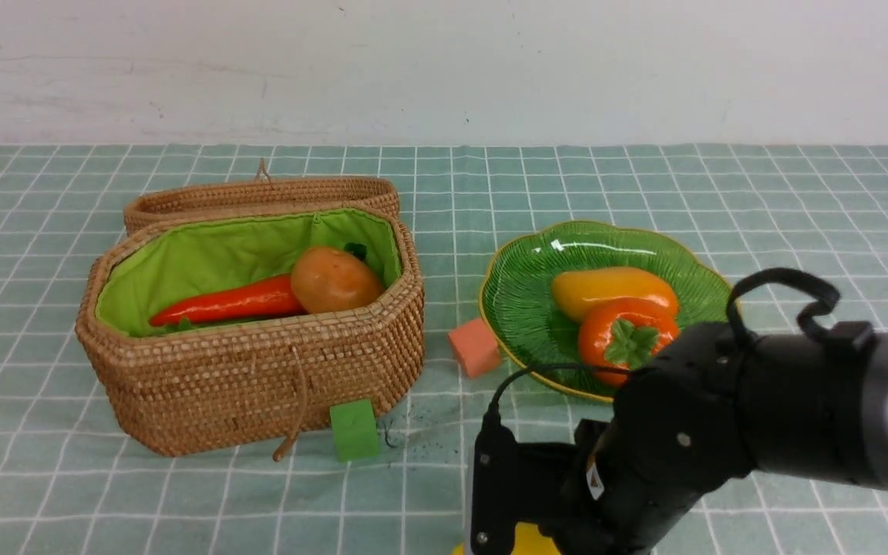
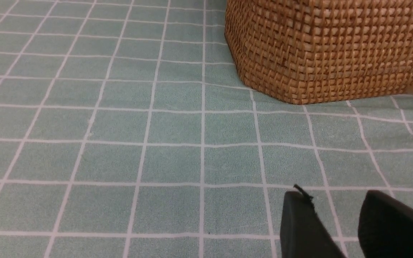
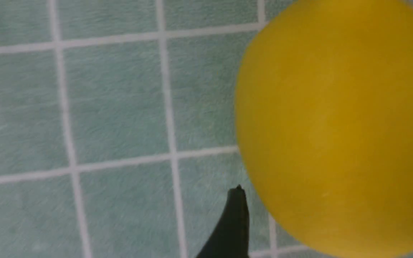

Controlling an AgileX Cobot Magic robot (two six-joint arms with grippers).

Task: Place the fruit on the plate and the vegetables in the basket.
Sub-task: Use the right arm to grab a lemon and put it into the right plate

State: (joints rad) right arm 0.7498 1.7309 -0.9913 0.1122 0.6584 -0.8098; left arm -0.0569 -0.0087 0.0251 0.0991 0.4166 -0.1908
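So the right claw [image 3: 335, 218] is down low at the near side of the table [image 1: 205, 509], spread wide, with the lemon [image 3: 335, 125] sitting between its fingers. There's a gap by one finger, and the other is barely in the shot, so I wouldn't call it a pinch. The left claw [image 2: 335, 195] has its tips apart too, nothing between them, just grid cloth [image 2: 170, 157] below.

Mango [image 1: 613, 289] and persimmon [image 1: 629, 335] are both on the green plate [image 1: 529, 289], persimmon on the nearer side. Over in the basket [image 1: 259, 385], the potato [image 1: 336, 279] is at the right end of the red chili pepper. Pink cube [image 1: 475, 347] is right by the plate's rim, green cube [image 1: 354, 430] just beside the basket.
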